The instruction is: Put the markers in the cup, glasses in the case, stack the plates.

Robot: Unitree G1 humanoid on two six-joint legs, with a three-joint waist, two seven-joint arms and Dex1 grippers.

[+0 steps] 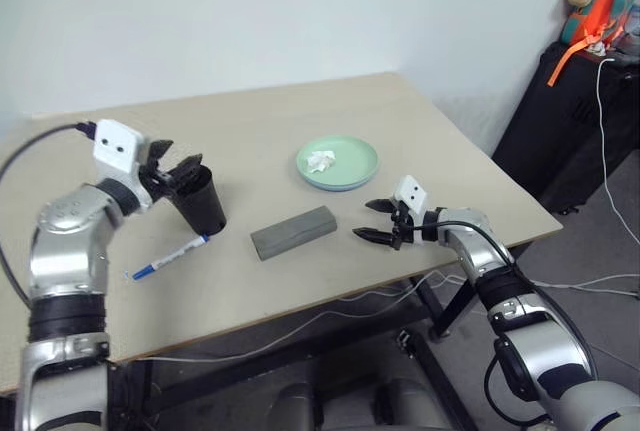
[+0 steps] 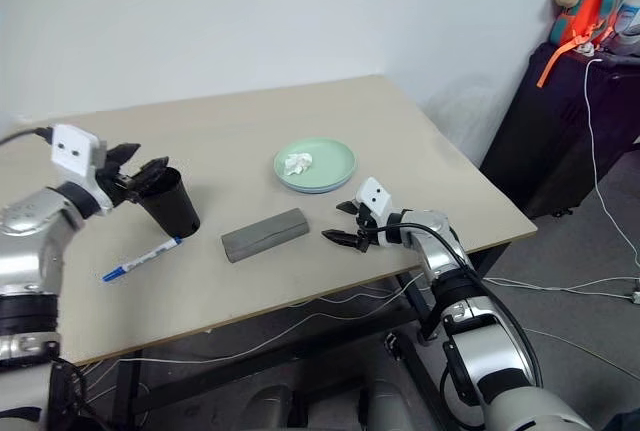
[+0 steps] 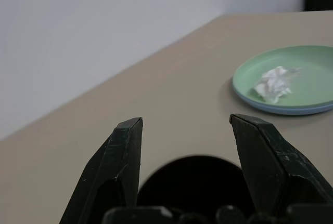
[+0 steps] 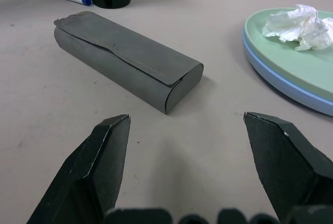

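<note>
The blue-capped marker [image 1: 170,256] is seen lying on the bench [image 1: 300,121] just near-left of the cup [image 1: 203,201], long axis running near-left to far-right, closest to the left tool [image 1: 178,173], spread wide and empty above the cup's mouth, while the right tool [image 1: 378,221] is also held open and empty.

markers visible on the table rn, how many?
1: the blue-capped marker lies on the table in front of the black cup. A second may be hidden inside the cup.

A beige table [image 1: 300,111] stands against a white wall [image 1: 250,11], grey floor [image 1: 600,251] beside.
</note>
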